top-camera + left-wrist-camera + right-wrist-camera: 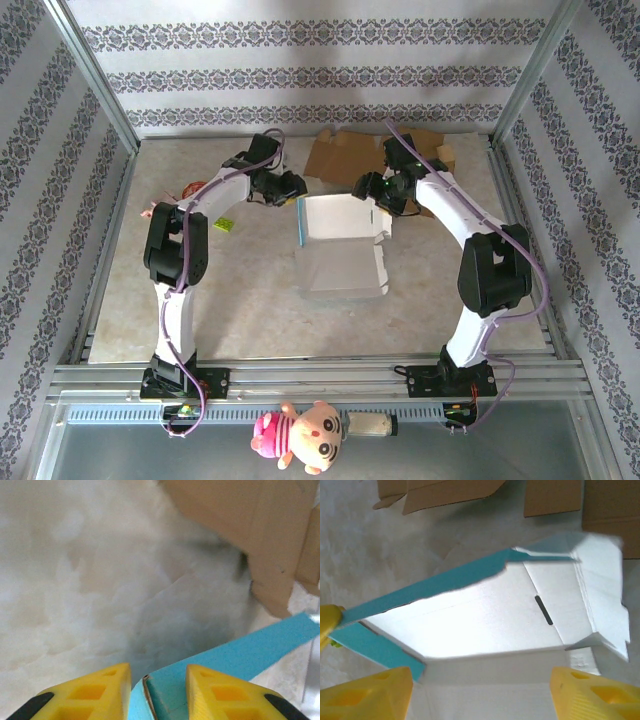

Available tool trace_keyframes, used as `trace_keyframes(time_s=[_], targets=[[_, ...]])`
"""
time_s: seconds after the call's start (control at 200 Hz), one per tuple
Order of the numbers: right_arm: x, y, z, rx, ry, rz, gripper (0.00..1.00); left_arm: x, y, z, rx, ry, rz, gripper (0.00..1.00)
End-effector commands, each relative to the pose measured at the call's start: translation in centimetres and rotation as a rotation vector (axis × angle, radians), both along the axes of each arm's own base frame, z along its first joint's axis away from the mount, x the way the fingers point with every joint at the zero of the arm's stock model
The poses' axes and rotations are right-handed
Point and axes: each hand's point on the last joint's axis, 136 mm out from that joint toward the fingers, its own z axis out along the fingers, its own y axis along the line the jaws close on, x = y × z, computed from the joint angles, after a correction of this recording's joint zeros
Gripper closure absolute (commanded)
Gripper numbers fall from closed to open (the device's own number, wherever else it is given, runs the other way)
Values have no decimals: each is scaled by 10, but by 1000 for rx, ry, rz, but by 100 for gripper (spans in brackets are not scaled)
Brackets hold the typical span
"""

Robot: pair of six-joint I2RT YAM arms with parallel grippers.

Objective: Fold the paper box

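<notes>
White inside and teal outside, the half-folded paper box [340,245] lay open-side up in the middle of the pale stone-patterned worktop [240,300]. Its back wall stood up and its front panel lay flat toward the arm bases.

The left gripper [290,187] sat at the box's far left corner. In the left wrist view its yellow fingers [105,690] stood a little apart on either side of the teal wall edge [235,655], with a gap showing, so they were not pinching it.

The right gripper [388,198] hung at the box's far right corner. Its yellow fingers [590,692] were spread wide above the white inner panel, holding nothing.

Flat pieces of brown cardboard [345,152] lay just beyond the box's back wall. A small yellow item [224,224] lay well to the box's left, and a red one [190,188] lay farther left again.
</notes>
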Motion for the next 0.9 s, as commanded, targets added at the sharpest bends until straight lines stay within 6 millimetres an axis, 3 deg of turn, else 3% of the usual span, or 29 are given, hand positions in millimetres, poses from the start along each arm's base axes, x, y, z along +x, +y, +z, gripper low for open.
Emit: trace_keyframes(time_s=[0.0, 0.115, 0.25, 0.405, 0.53, 0.66, 0.794, 0.894], targets=[[-4, 1, -2, 12, 1, 2, 29, -9, -3, 25, -66, -47, 9, 68], [-10, -2, 1, -6, -14, 8, 30, -17, -5, 33, -122, -94, 22, 68], [-14, -13, 19, -72, -90, 21, 27, -22, -4, 39, -146, -140, 34, 69], [-31, -17, 21, -122, -123, 69, 26, -20, -5, 48, -155, -185, 33, 70], [-48, -8, 20, -149, -135, 131, 28, -19, 13, 45, -35, -221, 53, 57], [-80, 13, 8, -176, -132, 210, 29, -23, 37, 38, 124, -226, 74, 51], [-112, 10, -18, -238, -86, 225, 30, -33, 48, 21, 195, -151, 79, 48], [-130, 6, -41, -270, -76, 237, 32, -40, 41, 11, 162, -99, 50, 42]])
